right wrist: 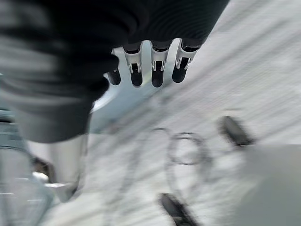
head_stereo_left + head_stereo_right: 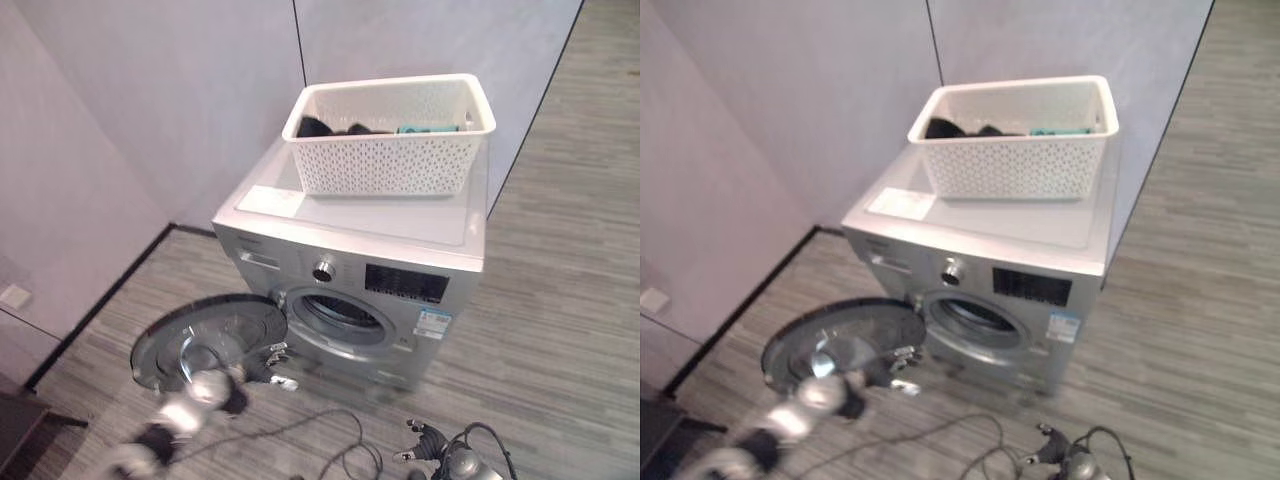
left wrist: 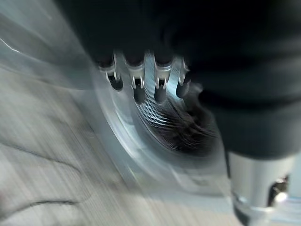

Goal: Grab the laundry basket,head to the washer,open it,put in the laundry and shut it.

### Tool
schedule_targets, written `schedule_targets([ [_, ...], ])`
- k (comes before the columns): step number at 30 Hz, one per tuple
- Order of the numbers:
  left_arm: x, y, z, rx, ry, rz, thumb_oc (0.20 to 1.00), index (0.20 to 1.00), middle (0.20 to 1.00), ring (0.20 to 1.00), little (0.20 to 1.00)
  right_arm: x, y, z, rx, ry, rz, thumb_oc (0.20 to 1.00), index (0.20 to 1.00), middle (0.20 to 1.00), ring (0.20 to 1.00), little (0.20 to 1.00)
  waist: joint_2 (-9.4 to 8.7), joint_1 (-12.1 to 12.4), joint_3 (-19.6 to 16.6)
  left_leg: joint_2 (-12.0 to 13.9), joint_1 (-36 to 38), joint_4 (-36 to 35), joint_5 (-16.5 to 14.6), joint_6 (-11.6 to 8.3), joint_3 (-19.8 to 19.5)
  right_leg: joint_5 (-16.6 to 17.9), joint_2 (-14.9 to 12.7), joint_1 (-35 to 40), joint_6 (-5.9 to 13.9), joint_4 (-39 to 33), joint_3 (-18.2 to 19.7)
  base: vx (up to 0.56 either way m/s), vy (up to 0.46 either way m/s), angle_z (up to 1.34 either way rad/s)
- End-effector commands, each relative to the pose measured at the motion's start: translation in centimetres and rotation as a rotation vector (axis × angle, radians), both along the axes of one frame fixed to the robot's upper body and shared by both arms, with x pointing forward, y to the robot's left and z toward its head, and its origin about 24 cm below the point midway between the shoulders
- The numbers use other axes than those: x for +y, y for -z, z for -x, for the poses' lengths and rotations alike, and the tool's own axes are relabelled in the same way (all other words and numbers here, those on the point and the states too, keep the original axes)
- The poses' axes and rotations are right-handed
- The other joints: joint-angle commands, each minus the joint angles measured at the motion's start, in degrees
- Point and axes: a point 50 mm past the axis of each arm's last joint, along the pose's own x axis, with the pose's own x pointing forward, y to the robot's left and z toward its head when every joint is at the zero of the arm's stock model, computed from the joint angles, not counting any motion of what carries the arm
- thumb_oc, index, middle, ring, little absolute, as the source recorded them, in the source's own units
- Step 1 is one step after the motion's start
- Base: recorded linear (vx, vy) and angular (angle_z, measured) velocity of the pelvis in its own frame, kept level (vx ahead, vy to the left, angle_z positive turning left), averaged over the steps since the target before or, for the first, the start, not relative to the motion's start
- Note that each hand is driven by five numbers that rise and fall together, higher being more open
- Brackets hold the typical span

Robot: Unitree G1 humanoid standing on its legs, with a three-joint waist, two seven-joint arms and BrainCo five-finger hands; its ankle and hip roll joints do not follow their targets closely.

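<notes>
1. The washer (image 2: 365, 265) is seen standing against the far wall panels, with its round door (image 2: 210, 340) swung fully open to the left and the drum opening (image 2: 340, 315) exposed.

2. The laundry basket (image 2: 390, 135) — white, with perforated walls — is set on the far part of the washer's top. Dark garments (image 2: 325, 127) and a teal item (image 2: 428, 128) are seen lying low inside it; no laundry is seen in the drum opening.

3. The left hand (image 2: 205, 388) is seen low at the near left, just in front of the open door. In the left wrist view its fingers (image 3: 136, 87) are held fairly straight and slightly apart, and nothing is clasped in them.

4. The right hand (image 1: 146, 66) is seen over the striped floor, idle. Its fingers are likewise extended, side by side, and empty.

5. Handling is judged as follows: the garments are soft and light, and are likely to drape and trail when lifted — a bunched pinch at the middle of a piece is advised, not a hold at a corner.

6. The basket is judged stiff, light and smooth-walled. If it is to be moved, its rolled rim at the two short ends is the natural hold; its walls are likely to slip under straight fingers.

7. Loading and shutting are judged still to be done.
</notes>
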Motion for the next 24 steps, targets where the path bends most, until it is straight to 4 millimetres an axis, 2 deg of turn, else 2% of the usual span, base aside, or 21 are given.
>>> schedule_targets([
  [1,4.8,-3.9,-5.0,-0.167,-0.148,-0.271,1.0,1.0,1.0,1.0,1.0,1.5,-1.5,-2.5,-0.101,-0.056,-0.006,1.0,1.0,1.0,1.0,1.0,-4.09,0.34,5.26,1.03,3.45,0.42,-4.65,0.82,1.18,-3.22,-2.91,-0.35,2.64,3.32,5.65,-0.05,-0.003,-0.22],
  [2,4.8,-4.0,-5.0,-0.168,-0.148,-0.271,1.0,1.0,1.0,1.0,1.0,1.5,-1.6,-2.5,-0.102,-0.056,-0.006,1.0,1.0,1.0,1.0,1.0,-4.08,0.34,5.3,1.03,3.42,0.42,-4.64,0.82,1.19,-3.22,-2.91,-0.4,2.63,3.35,5.67,-0.07,-0.002,-0.27],
  [4,7.3,-3.8,-4.1,-0.095,-0.234,-0.346,1.0,1.0,1.0,1.0,1.0,2.0,-2.5,-3.5,-0.148,-0.084,-0.034,1.0,1.0,1.0,1.0,1.0,-5.0,-0.57,6.04,1.44,2.89,0.42,-4.21,0.56,1.86,-2.7,-2.76,-1.34,2.61,3.29,6.22,-0.06,-0.003,-0.1],
  [6,9.9,-4.5,-3.7,-0.084,-0.323,-0.389,1.0,1.0,1.0,1.0,1.0,2.4,-3.4,-4.1,-0.186,-0.112,-0.057,1.0,1.0,1.0,1.0,1.0,-5.6,-1.06,6.36,1.72,2.59,0.42,-4.14,0.42,2.34,-2.3,-2.7,-2.0,2.62,3.16,6.55,-0.03,-0.004,-0.06],
  [10,9.9,-4.5,-3.7,-0.084,-0.323,-0.389,1.0,1.0,1.0,1.0,1.0,2.4,-3.4,-4.1,-0.186,-0.112,-0.057,1.0,1.0,1.0,1.0,1.0,-5.6,-1.06,6.35,1.72,2.59,0.42,-4.14,0.42,2.34,-2.3,-2.7,-2.01,2.62,3.16,6.55,-0.02,-0.005,-0.06],
  [11,13.1,-6.7,-4.4,-0.154,-0.423,-0.457,1.0,1.0,1.0,1.0,1.0,2.4,-4.4,-4.6,-0.23,-0.123,-0.082,1.0,1.0,1.0,1.0,1.0,-6.5,-1.37,7.19,1.86,1.97,0.42,-3.94,0.23,2.64,-1.69,-2.61,-3.16,2.76,3.22,6.95,-0.06,-0.019,-0.02],
  [12,13.1,-6.7,-4.4,-0.155,-0.424,-0.457,1.0,1.0,1.0,1.0,1.0,2.4,-4.4,-4.7,-0.231,-0.124,-0.082,1.0,1.0,1.0,1.0,1.0,-6.52,-1.38,7.2,1.84,1.93,0.42,-3.92,0.23,2.67,-1.7,-2.63,-3.24,2.76,3.27,6.99,-0.08,-0.021,-0.14],
  [13,14.5,-7.3,-4.2,-0.167,-0.451,-0.492,1.0,1.0,1.0,1.0,1.0,2.3,-4.6,-4.8,-0.242,-0.125,-0.084,1.0,1.0,1.0,1.0,1.0,-6.73,-1.38,7.48,1.89,1.67,0.42,-3.89,0.19,2.78,-1.52,-2.62,-3.7,2.84,3.27,7.22,-0.03,-0.009,-0.21],
  [14,17.4,-9.1,-3.9,-0.205,-0.447,-0.628,1.0,1.0,1.0,1.0,1.0,2.0,-4.6,-4.6,-0.247,-0.142,-0.08,1.0,1.0,1.0,1.0,1.0,-7.23,-1.35,7.51,1.9,1.46,0.42,-4.07,0.11,3.3,-1.24,-2.68,-4.14,2.97,3.19,7.48,-0.02,-0.012,-0.24],
  [15,18.0,-9.7,-4.1,-0.225,-0.425,-0.681,1.0,1.0,1.0,1.0,1.0,2.1,-4.7,-4.5,-0.252,-0.149,-0.081,1.0,1.0,1.0,1.0,1.0,-7.32,-1.3,7.5,1.89,1.57,0.42,-4.16,0.1,3.39,-1.27,-2.7,-4.12,2.99,3.2,7.63,0.0,-0.009,-0.18],
  [22,18.0,-9.7,-4.1,-0.225,-0.425,-0.681,1.0,1.0,1.0,1.0,1.0,2.1,-4.7,-4.5,-0.252,-0.149,-0.081,1.0,1.0,1.0,1.0,1.0,-7.32,-1.3,7.5,1.89,1.57,0.42,-4.16,0.1,3.4,-1.27,-2.7,-4.12,2.99,3.2,7.64,0.0,0.0,-0.06],
  [24,18.5,-10.4,-4.3,-0.251,-0.351,-0.783,1.0,1.0,1.0,1.0,1.0,2.1,-4.6,-4.3,-0.258,-0.149,-0.086,1.0,1.0,1.0,1.0,1.0,-7.27,-1.24,7.53,1.91,1.79,0.42,-4.35,0.08,3.61,-1.43,-2.73,-3.92,3.03,3.26,7.71,0.0,0.0,0.0],
])
